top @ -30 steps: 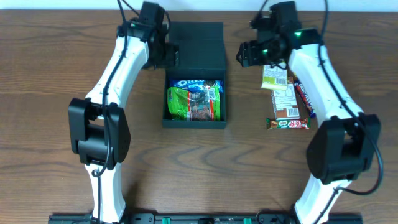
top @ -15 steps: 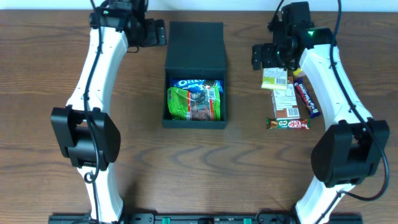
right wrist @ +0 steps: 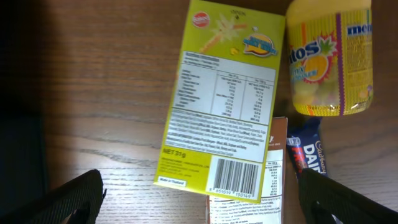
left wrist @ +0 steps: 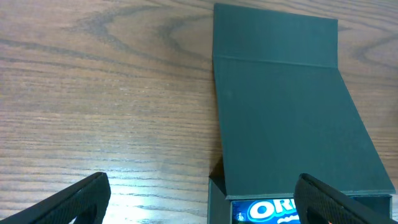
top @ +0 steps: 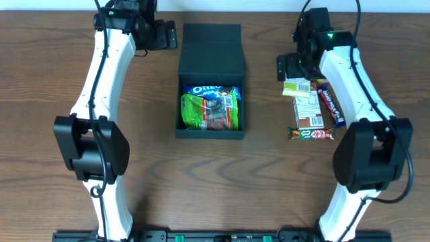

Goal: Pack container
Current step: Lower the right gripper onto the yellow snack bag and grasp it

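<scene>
Black left fingers (left wrist: 74, 200) and right fingers (right wrist: 68, 199) spread wide, empty.

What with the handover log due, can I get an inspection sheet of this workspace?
Surface: wooden table.
Job's things: container open, lid laid back; Oreo pack and green packet inside. Waiting to its right: yellow box, Mentos tub, Cadbury bar, brown box, small bar.
Clutter: nothing seen.
Grippers: left gripper left of the lid, jaws open, empty; right gripper over the yellow box, jaws open, empty.
Cables: black cables on both arms, clear of the snacks.
Surroundings: pale strip beyond the far edge.
</scene>
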